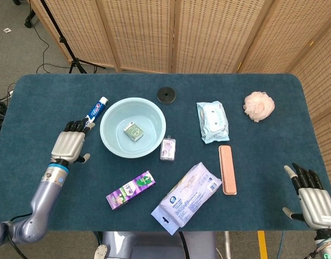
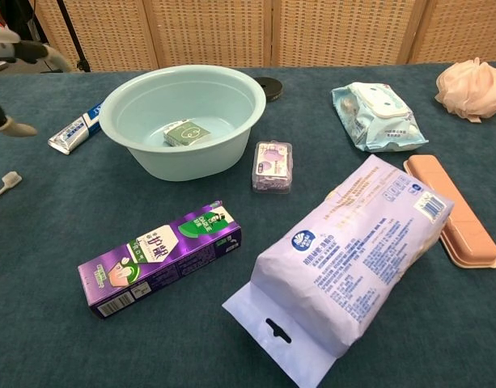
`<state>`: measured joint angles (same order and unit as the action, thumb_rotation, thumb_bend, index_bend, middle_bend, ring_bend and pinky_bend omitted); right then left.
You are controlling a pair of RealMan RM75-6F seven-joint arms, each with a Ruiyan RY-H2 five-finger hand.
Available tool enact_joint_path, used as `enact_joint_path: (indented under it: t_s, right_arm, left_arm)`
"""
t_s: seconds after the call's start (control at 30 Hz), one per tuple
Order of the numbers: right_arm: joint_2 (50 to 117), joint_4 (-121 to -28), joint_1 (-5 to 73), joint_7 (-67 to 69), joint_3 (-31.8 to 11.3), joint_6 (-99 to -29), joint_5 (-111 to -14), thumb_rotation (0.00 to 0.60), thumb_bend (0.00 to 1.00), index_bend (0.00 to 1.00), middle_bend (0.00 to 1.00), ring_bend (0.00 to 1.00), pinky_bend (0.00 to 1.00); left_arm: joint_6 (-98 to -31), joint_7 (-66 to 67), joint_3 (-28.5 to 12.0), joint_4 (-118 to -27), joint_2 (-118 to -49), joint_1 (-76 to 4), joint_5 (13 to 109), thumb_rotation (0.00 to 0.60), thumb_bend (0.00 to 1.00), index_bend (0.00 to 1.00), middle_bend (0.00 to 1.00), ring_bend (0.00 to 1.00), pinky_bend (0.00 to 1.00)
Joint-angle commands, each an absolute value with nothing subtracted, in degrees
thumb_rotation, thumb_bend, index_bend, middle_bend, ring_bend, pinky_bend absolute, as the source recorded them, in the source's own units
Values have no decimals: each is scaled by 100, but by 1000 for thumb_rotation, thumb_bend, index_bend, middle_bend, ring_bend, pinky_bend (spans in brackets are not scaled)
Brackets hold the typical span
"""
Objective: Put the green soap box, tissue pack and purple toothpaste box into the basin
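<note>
Head view shows me the green soap box (image 1: 133, 131) lying flat on the floor of the basin (image 1: 108, 141), about at the centre, its printed face up. From the chest camera I see the same box (image 2: 186, 133) resting inside the pale blue bowl, clear of the walls.

My purple toothpaste box (image 1: 130, 190) lies on the table (image 1: 41, 97) in front of the basin, well apart from it, angled with one end toward the tissue pack (image 1: 187, 197). That big pale pack lies flat just to the right of the toothpaste box, close but not touching, with its hang tab toward the near table edge.

My left hand (image 1: 69, 145) hovers left of the basin, apart from its rim, fingers spread and holding nothing, fingertips near the blue-and-white toothpaste tube (image 1: 93, 111). In the chest view only the thumb and a finger (image 2: 13, 128) of it show at the left edge. My right hand (image 1: 311, 195) hovers over the near right corner of the table, fingers apart and empty.

Around them: a small purple case (image 1: 167, 149) just beside the basin's right side, a pink oblong case (image 1: 227, 169) beside the tissue pack, a wet-wipes pack (image 1: 212, 121), a pink bath puff (image 1: 259, 106), a black disc (image 1: 167, 94) behind the basin, and a toothbrush (image 2: 3, 187) at the far left in the chest view
</note>
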<state>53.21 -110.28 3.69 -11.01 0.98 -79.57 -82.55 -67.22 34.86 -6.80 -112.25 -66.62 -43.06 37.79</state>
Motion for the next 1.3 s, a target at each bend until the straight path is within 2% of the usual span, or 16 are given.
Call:
enact_joint_path:
  t_s: [0.03, 0.37, 0.63, 1.03, 1.3]
  right_arm:
    - [5364, -11051, 372, -1206, 108, -7962, -8295, 600, 156, 0, 0, 0, 0]
    - [5500, -11084, 385, -1554, 144, -7918, -8345, 600, 156, 0, 0, 0, 0]
    - [5599, -11040, 399, -1659, 180, -7888, -8456, 600, 156, 0, 0, 0, 0]
    - [5837, -10875, 482, -1465, 254, -7900, -9047, 600, 105, 0, 0, 0, 0]
    - [5910, -10874, 892, -1285, 368, -7428, -9754, 600, 100, 0, 0, 0, 0]
  left_arm:
    - [-6885, 3204, -265, -11708, -6119, -3840, 4294, 600, 262, 78, 0, 0, 0]
    - [-7285, 2712, 580, -12051, -5661, -2864, 5481, 600, 267, 78, 0, 0, 0]
    - [-7836, 2499, 926, -11818, -6025, -2130, 6253, 600, 270, 78, 0, 0, 0]
    - [-7911, 2115, 1020, -11301, -6385, -1546, 6383, 600, 270, 77, 0, 0, 0]
    - [-7859, 1924, 862, -11227, -6324, -1437, 6429, 600, 270, 77, 0, 0, 0]
